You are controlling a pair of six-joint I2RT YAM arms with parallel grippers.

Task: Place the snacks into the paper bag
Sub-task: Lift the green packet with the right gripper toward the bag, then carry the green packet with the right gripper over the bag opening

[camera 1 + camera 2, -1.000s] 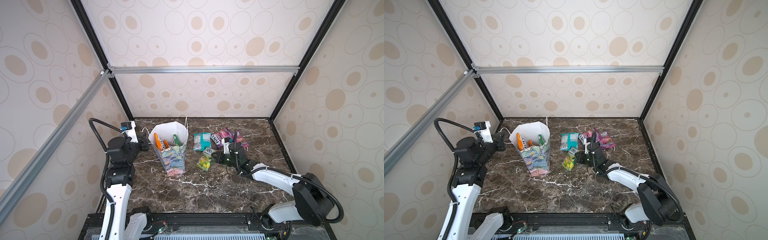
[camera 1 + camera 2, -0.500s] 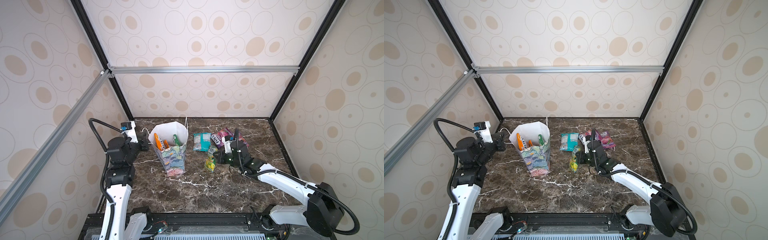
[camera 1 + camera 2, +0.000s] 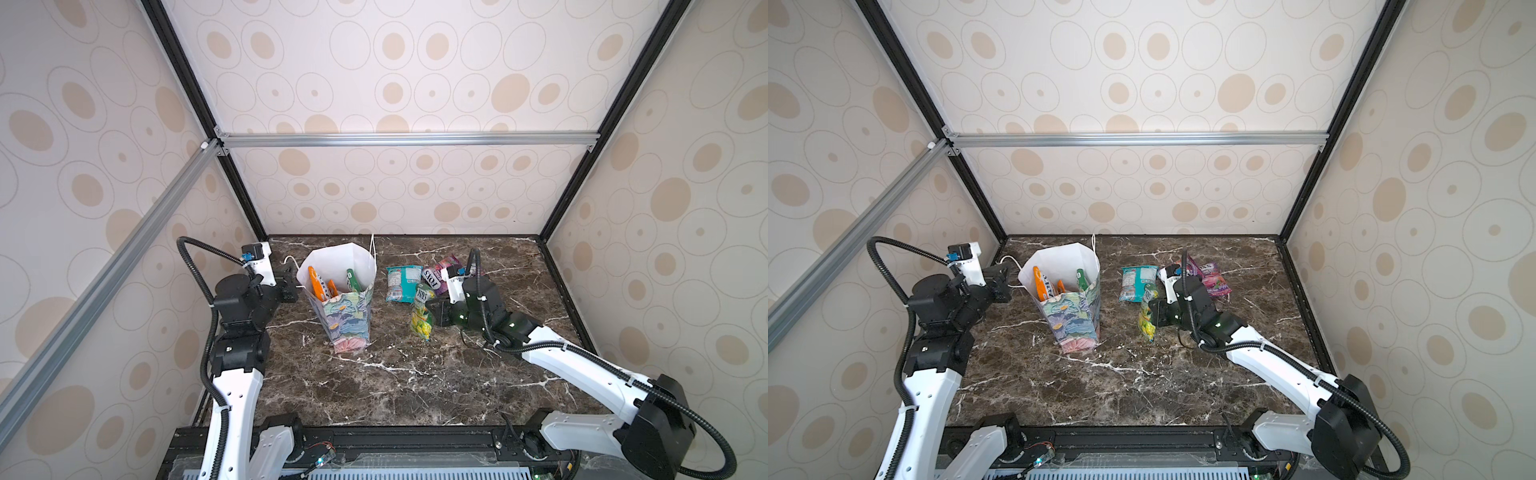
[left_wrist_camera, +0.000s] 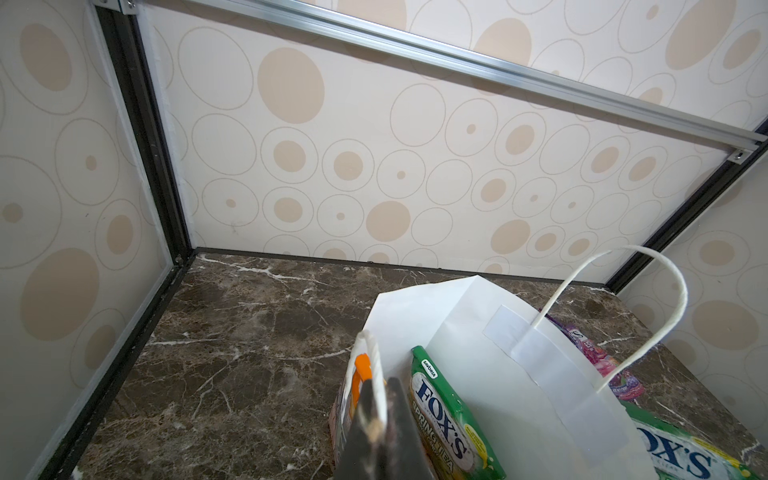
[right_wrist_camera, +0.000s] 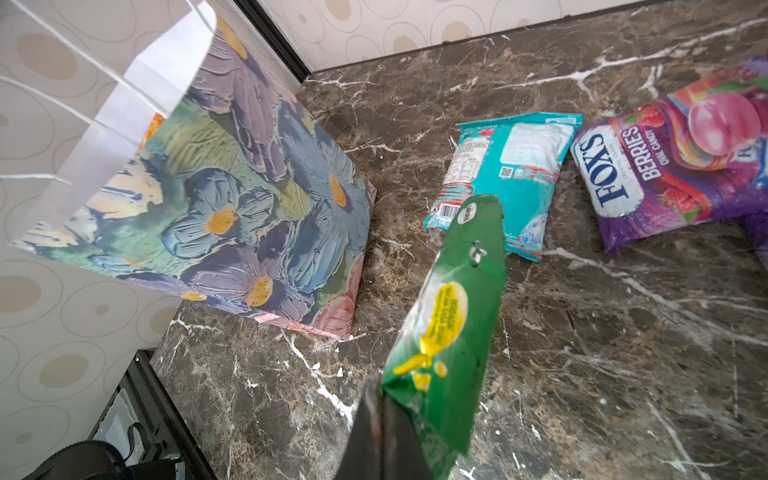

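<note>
Green-yellow glossy plastic candy packet (image 3: 420, 316) hangs mid-frame, right of tall floral paper bag (image 3: 348, 320), edge pinched in closed right pincer (image 3: 433, 318). Left pincer (image 4: 376, 419) closed on white cord handle (image 4: 375, 363). Raise packet above rim, centre over mouth, release low; limp tail may catch.

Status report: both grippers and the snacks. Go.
Left gripper shut on cord handle. Right gripper shut on green-yellow packet, dangling. Paper bag upright, open; teal packet, purple packet on table. Nothing between held packet and bag.
</note>
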